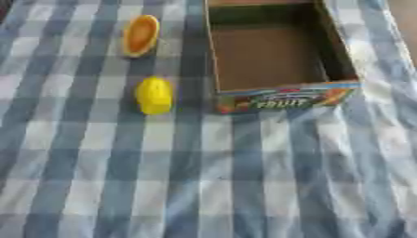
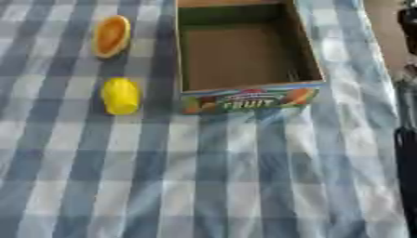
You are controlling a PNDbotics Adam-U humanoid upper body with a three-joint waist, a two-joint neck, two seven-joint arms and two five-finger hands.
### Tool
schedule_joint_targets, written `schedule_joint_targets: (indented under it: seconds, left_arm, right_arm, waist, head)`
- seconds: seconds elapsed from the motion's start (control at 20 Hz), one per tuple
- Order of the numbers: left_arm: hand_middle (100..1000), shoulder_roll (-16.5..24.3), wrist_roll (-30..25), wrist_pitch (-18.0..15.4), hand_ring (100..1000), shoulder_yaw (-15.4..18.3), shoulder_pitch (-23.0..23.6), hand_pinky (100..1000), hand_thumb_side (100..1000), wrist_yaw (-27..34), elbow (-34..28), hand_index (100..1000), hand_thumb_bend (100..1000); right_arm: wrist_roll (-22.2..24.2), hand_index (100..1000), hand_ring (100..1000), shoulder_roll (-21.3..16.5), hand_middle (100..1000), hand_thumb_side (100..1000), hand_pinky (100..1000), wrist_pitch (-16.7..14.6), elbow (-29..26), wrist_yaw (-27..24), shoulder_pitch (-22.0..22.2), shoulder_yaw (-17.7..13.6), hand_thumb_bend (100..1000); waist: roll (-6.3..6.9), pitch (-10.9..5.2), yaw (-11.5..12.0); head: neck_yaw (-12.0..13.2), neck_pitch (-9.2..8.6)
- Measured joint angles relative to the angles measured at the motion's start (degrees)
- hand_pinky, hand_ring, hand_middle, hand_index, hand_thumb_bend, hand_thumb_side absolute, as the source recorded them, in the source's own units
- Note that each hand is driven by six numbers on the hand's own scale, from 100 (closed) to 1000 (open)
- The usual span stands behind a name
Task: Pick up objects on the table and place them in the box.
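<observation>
An open cardboard box point(image 1: 338, 56) with a colourful "FRUIT" front panel stands at the back right of the table, and only its bare brown floor shows inside. A yellow rounded object point(image 1: 154, 95) lies on the cloth just left of the box's front corner. Farther back on the left lies an orange oval object point(image 1: 140, 35) with a paler rim, like a halved fruit. Neither of my hands shows in either view.
A blue and white checked cloth point(image 1: 204, 176) covers the table, with a wide stretch of it in front of the box. In the right eye view, a black upright shape point(image 2: 405, 153) runs along the right edge, past the table's side.
</observation>
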Motion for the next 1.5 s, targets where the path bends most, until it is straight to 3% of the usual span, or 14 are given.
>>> schedule_joint_targets:
  seconds: [0.35, 0.8, 1.15, 1.3, 1.5]
  left_arm:
    - [806, 0.0, 0.1, 0.0, 869, 0.0, 0.0, 779, 414, 0.0, 0.0, 884, 337]
    - [829, 0.6, -2.1, 2.3, 891, -0.1, 1.0, 788, 450, -0.4, 0.0, 923, 298]
    - [839, 9.2, -8.2, 8.5, 897, -3.3, 3.1, 813, 387, -5.3, 0.0, 941, 355]
    - [851, 13.5, -10.9, 11.1, 912, -6.3, 3.6, 838, 384, -7.9, 0.0, 938, 382]
    - [865, 19.2, -14.5, 14.8, 928, -11.5, 3.5, 874, 451, -11.5, 1.5, 939, 373]
  right_arm:
    - [0.1, 802, 930, 0.0, 740, 508, 828, 0.0, 0.0, 0.0, -0.1, 0.0, 100]
    - [0.4, 802, 930, 0.0, 740, 510, 828, 0.4, 0.0, 0.0, 0.3, 0.0, 100]
    - [0.5, 802, 930, -0.9, 740, 508, 828, 0.8, 0.0, 0.0, 1.4, 0.0, 100]
    - [0.5, 802, 930, -1.3, 740, 511, 829, 0.9, 0.0, 0.1, 1.8, 0.0, 100]
    - [0.7, 802, 932, -1.6, 739, 520, 829, 1.1, 0.0, 0.1, 1.8, 0.1, 100]
  waist:
    - [0.10, 0.00, -0.2]
    - [1.45, -0.62, -1.1]
    - [3.68, -1.75, -0.2]
    - [4.19, -1.87, -0.2]
    - [4.52, -1.88, -0.7]
  head:
    - [-1.1, -0.46]
    - [-1.2, 0.14]
    - [-2.0, 1.40]
    - [-2.1, 1.63]
    - [-2.1, 1.67]
